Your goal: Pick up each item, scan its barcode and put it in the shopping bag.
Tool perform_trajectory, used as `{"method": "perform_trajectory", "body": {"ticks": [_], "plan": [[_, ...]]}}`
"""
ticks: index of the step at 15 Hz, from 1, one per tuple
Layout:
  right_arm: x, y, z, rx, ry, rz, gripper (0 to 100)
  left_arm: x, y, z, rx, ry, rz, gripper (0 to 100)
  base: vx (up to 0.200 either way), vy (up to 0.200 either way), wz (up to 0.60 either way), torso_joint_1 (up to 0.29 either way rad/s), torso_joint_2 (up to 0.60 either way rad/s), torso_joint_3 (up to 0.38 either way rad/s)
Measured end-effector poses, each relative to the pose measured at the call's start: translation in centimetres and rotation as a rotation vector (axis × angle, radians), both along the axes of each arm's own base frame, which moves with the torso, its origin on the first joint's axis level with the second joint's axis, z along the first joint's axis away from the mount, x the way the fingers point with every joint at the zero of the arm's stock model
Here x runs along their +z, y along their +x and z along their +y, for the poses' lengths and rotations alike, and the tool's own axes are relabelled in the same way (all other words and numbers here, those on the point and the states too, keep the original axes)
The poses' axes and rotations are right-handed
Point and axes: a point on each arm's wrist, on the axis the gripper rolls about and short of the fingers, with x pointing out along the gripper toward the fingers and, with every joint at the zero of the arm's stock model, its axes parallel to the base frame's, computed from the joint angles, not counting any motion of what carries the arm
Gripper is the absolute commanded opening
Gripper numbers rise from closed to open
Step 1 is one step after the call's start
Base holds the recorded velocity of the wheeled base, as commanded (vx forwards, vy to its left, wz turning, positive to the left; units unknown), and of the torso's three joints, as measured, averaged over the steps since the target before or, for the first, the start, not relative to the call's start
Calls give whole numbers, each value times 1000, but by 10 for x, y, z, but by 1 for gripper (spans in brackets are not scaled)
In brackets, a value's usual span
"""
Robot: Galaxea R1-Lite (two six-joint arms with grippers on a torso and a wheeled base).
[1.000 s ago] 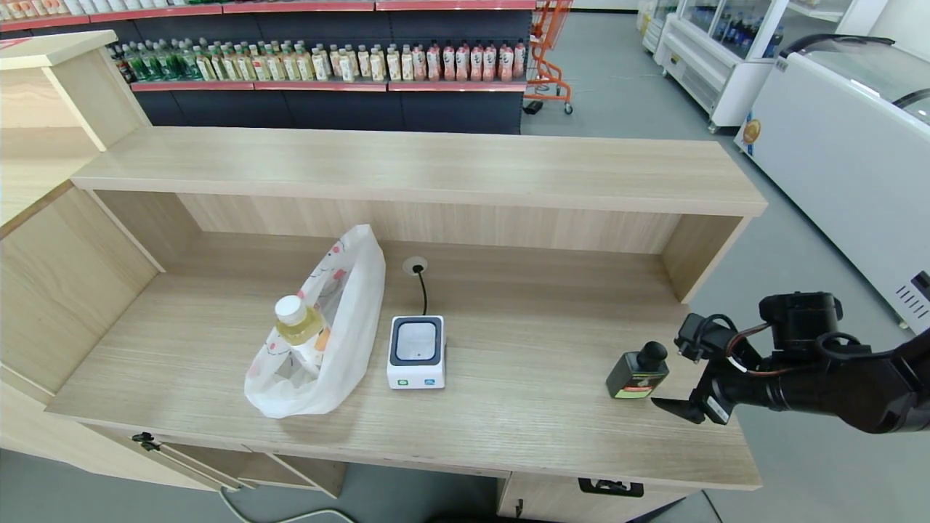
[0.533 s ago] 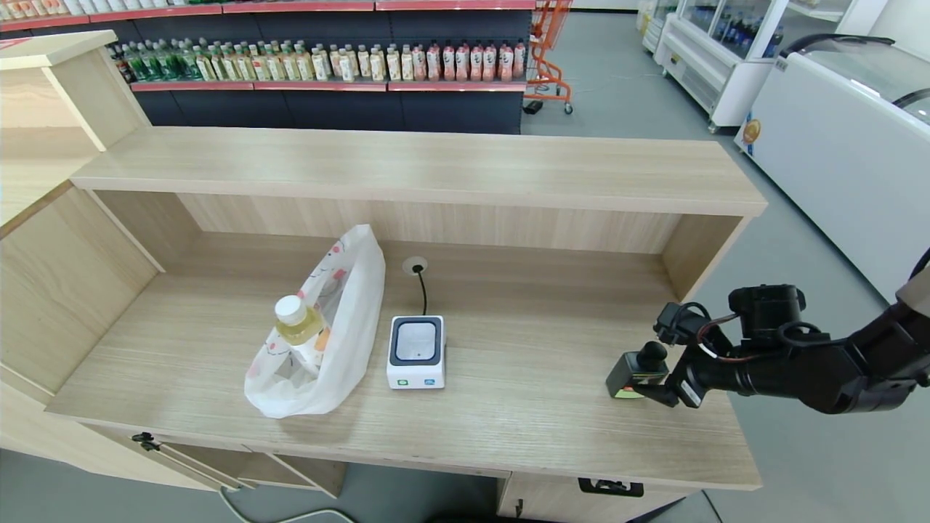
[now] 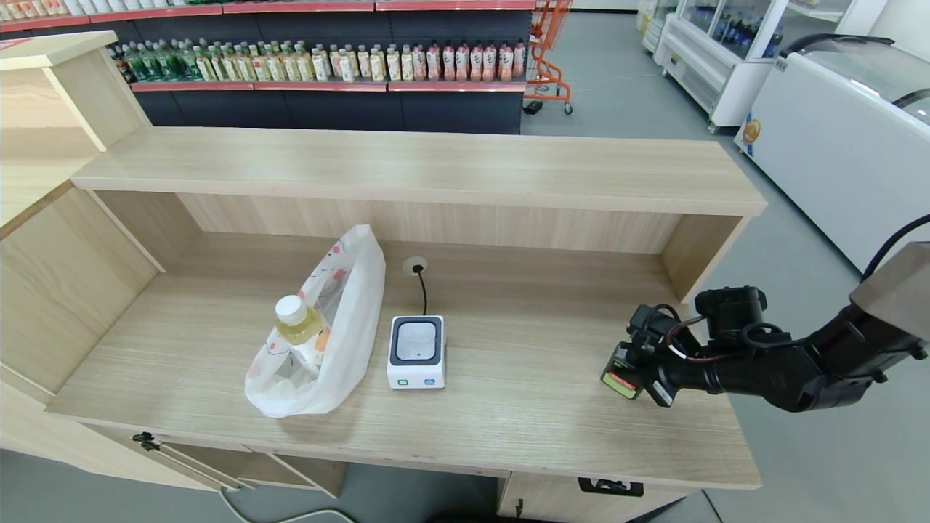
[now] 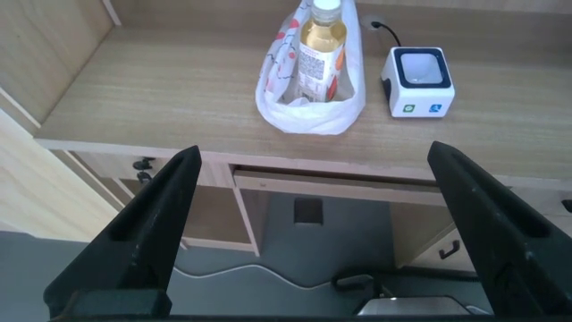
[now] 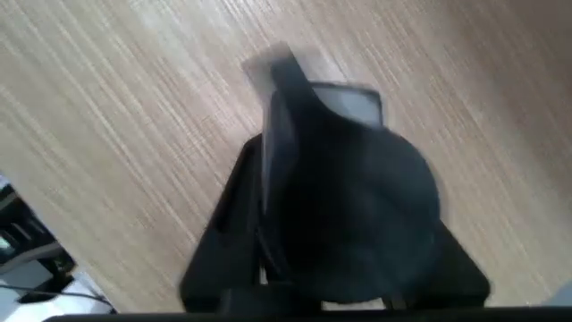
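Print on the red-and-green label of the small dark bottle (image 3: 620,378) was too small to read. It leaned tilted right at the right claw (image 3: 633,367); whether that claw gripped it could not be told. Well apart from that claw on the desk (image 3: 523,414) stood the scanner (image 3: 415,351), and just beyond it the shopping bag (image 3: 349,319) holding a yellow drink bottle (image 3: 299,330). The left claw (image 4: 313,156) gaped wide, empty, with bag and scanner ahead of it.

Black right arm (image 3: 770,367) of rounded joints; thin red and black cables (image 3: 686,341) loop just behind the claw (image 3: 631,369); grey block (image 3: 897,287) farther back.
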Motion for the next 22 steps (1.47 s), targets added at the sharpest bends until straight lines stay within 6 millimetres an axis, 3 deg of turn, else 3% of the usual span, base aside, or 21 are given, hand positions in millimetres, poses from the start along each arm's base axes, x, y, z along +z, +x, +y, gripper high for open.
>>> {"method": "perform_trajectory", "body": {"ticks": [5, 7, 9, 11, 13, 15, 19, 22], "plan": [[18, -11, -8, -20, -3, -34, 0, 0, 0, 0, 0, 0, 0, 100, 0, 0, 0, 0, 0, 0], [39, -35, -14, -22, -21, -78, 0, 0, 0, 0, 0, 0, 0, 100, 0, 0, 0, 0, 0, 0], [58, -73, -19, 37, -100, -151, 0, 0, 0, 0, 0, 0, 0, 100, 0, 0, 0, 0, 0, 0], [73, -106, -23, 259, -296, -334, 0, 0, 0, 0, 0, 0, 0, 100, 0, 0, 0, 0, 0, 0], [82, -123, -18, 564, -505, -590, 0, 0, 0, 0, 0, 0, 0, 100, 0, 0, 0, 0, 0, 0], [86, -132, -6, 813, -673, -828, 0, 0, 0, 0, 0, 1, 0, 100, 0, 0, 0, 0, 0, 0], [91, -150, 54, 1244, -820, -1297, 0, 0, 0, 0, 0, 0, 0, 100, 0, 0, 0, 0, 0, 0], [93, -159, 81, 1386, -847, -1507, 0, 0, 0, 0, 0, 0, 0, 100, 0, 0, 0, 0, 0, 0]]}}
